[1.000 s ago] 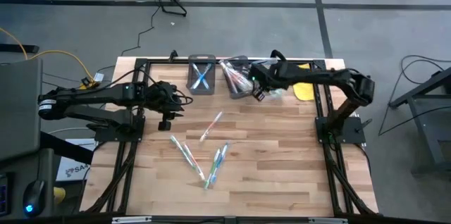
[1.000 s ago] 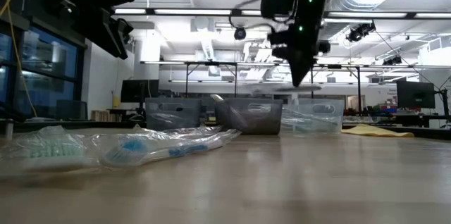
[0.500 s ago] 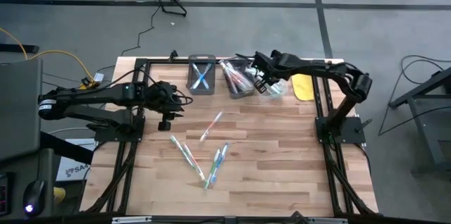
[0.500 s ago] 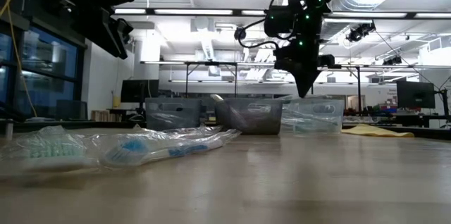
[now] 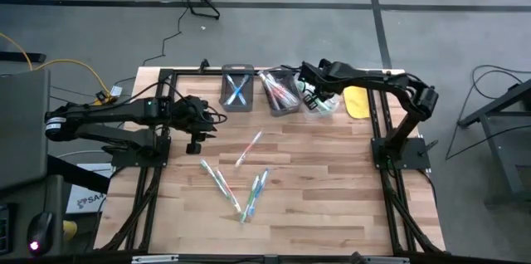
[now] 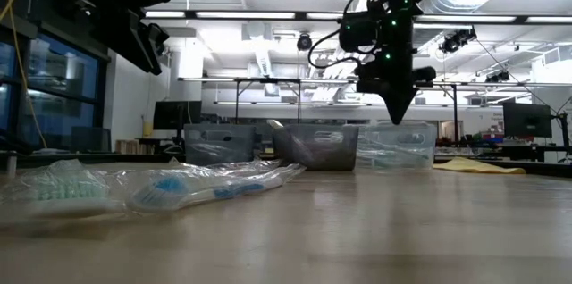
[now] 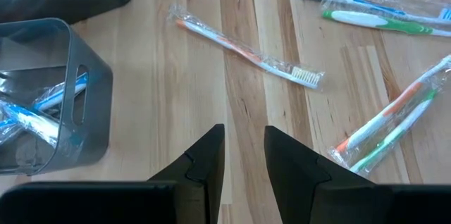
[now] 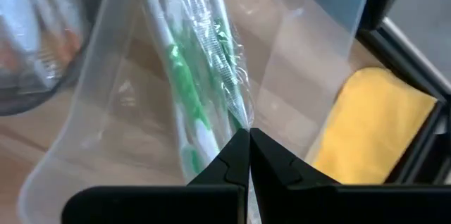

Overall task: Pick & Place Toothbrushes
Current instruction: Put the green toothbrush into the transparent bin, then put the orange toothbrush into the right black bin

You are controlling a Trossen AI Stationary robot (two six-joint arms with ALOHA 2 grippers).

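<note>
Over at nine o'clock the left gripper [image 5: 197, 123] hangs above the left edge of the table [image 5: 332, 206], fingers [image 7: 204, 164] a little apart and holding nothing.

Just inboard, the loose toothbrushes [image 5: 236, 183] lie wrapped on the wood around the middle. One orange and white brush [image 5: 249, 149] runs from seven to one o'clock. Two more brushes run from ten to four. A pair with blue and green [image 5: 256, 191] runs from one down to seven, so these four form a rough V. Bare wood lies open on every side of them, widest toward three and six o'clock.

Up at twelve, three bins stand in a row along the far edge. The left bin [image 5: 237, 88] holds blue brushes, crossed. The middle bin [image 5: 280, 91] holds a bundle with orange-red handles, leaning toward eleven. The clear right bin [image 5: 319, 102] holds green and white brushes [image 8: 184, 76], long axis roughly along the bin.

Right above that clear bin sits the right gripper [image 5: 310, 91], tips pressed together at the edge of a wrapper; whether it is pinched I cannot tell.

At two o'clock a yellow cloth [image 5: 358, 102] lies beside the clear bin, near the right edge.

No writing is readable.
</note>
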